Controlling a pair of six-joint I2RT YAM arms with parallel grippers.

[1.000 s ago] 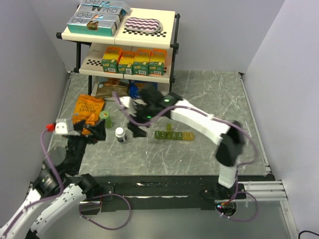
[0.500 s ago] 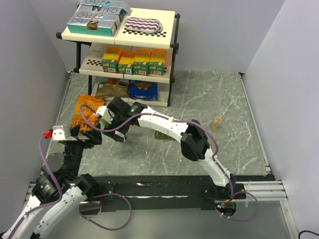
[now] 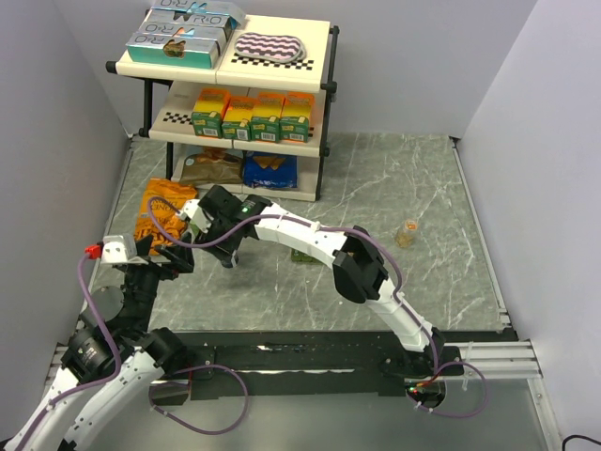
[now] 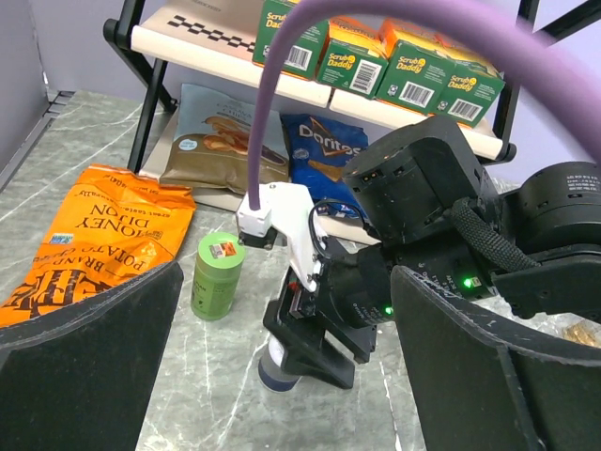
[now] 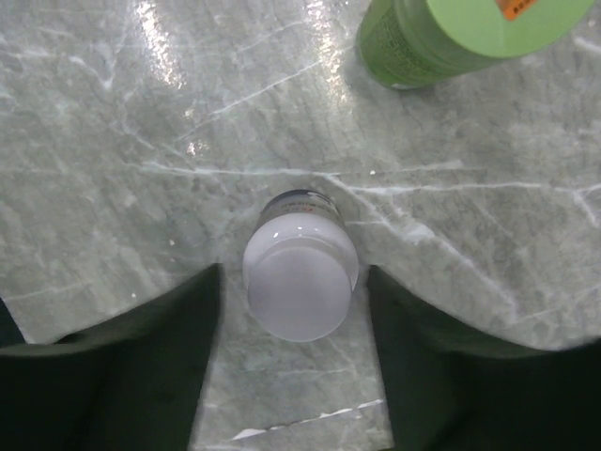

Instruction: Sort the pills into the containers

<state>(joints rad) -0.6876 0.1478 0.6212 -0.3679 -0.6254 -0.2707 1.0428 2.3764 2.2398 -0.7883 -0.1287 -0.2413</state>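
Jaws parted, the right arm (image 3: 302, 235) stretches leftward; jaws on the left arm (image 3: 111, 373) gape.

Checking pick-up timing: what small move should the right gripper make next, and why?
Probably close the right gripper on the white-capped bottle: it stands upright between the open fingers, a small gap on each side, not yet gripped.

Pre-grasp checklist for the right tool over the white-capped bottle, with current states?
1. White-capped bottle centred in the right tool: ok.
2. Bottle upright on the table: ok, cap faces the wrist camera.
3. Right tool gripping the bottle: not ok, gaps show on both sides of the cap.
4. Green bottle clear of the closing path: ok, it stands apart.
5. Left tool open and off the bottle: ok.
6. Containers open and ready: cannot tell, mostly hidden by the right arm.
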